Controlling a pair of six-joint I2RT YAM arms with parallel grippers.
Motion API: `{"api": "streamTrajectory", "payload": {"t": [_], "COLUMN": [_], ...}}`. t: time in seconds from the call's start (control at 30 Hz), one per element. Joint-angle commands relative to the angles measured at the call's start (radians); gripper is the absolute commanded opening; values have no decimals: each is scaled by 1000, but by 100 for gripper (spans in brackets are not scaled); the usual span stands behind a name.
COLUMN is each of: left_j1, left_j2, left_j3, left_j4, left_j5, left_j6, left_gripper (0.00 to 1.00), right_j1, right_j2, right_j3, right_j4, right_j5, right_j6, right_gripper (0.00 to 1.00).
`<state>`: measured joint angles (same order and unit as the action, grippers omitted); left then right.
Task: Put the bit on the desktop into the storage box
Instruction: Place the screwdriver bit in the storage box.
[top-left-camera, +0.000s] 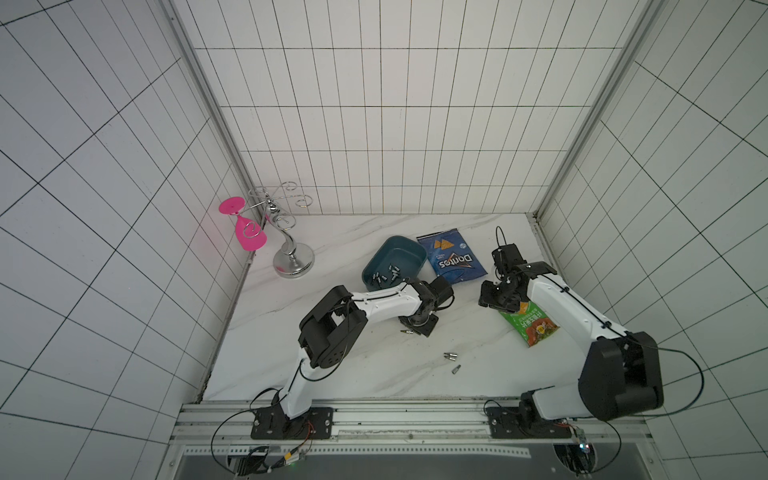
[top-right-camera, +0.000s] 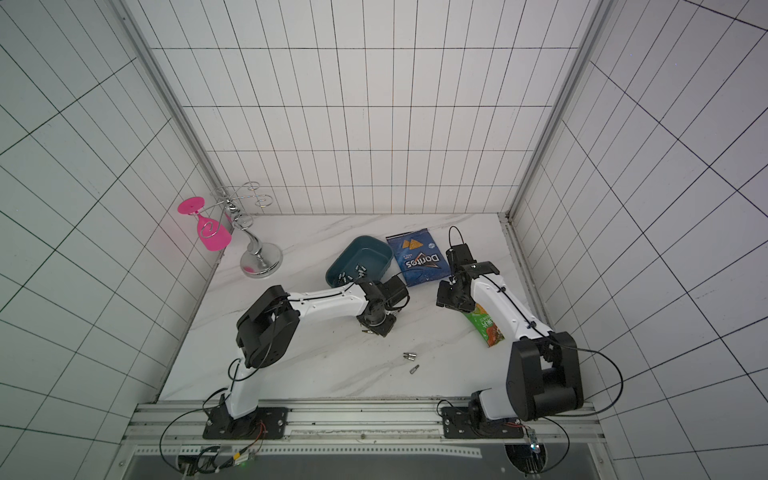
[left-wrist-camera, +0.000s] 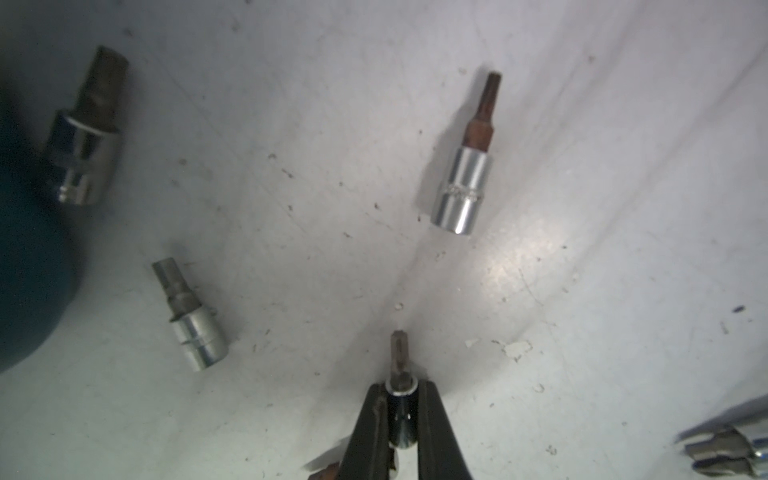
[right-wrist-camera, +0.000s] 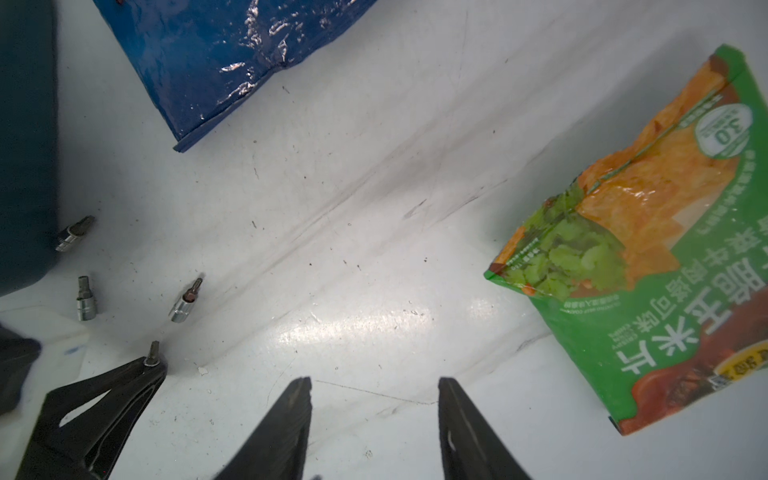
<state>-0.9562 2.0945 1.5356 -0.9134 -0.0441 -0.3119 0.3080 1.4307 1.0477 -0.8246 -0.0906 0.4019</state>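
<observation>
Three white black-gridded tiled walls (top-left-camera: 374, 124) enclose the marble-veined desktop (top-left-camera: 374, 374); left gripper (left-wrist-camera: 402, 392) clamps a chrome-collared, dark-tipped bit (left-wrist-camera: 398, 361); right gripper (right-wrist-camera: 376, 381) stands open, empty.

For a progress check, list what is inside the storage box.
Several small metal bits lie at the storage box's near end. The left arm covers its near rim, hiding anything there.

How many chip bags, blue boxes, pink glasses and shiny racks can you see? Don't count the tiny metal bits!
Chip bags: 2, the blue Doritos bag and the green bag
Boxes: 1, the storage box
Glasses: 1, the pink glass, hanging upside down
Racks: 1, the silver rack
Total: 5
</observation>
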Motion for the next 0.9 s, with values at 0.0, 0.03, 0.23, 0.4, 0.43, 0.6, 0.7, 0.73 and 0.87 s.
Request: {"api": "streamTrajectory", "payload": {"t": [0.0,0.03,0.23,0.4,0.43,0.6,0.7,0.73,0.87], "left_j1": [-6,-6,-6,21,31,124,176,186,236], "left_j2": [27,23,-57,-104,-118,-144,-110,-92,-15], "left_j3": [19,24,79,191,214,320,397,424,473], "left_j4": [1,-2,-50,-164,-184,-248,-271,-274,-234], "left_j5": [7,6,-33,-51,-55,-53,-89,-119,-147], "left_j6": [2,2,2,5,9,22,56,64,77], "left_gripper": [0,0,0,0,0,0,0,0,0], "right_j1": [18,24,37,34,35,37,51,58,101], "right_j2": [-1,-8,-52,-81,-87,-89,-68,-59,-27], "right_j3": [-28,-38,-97,-130,-133,-114,-100,-93,-65], "right_j4": [14,21,52,87,86,86,74,69,62], "right_j5": [-12,-14,-1,-36,-41,-71,-81,-83,-78], "right_j6": [12,10,25,32,31,-1,-31,-39,-59], "right_gripper": [52,52,53,53,53,53,54,53,54]}}
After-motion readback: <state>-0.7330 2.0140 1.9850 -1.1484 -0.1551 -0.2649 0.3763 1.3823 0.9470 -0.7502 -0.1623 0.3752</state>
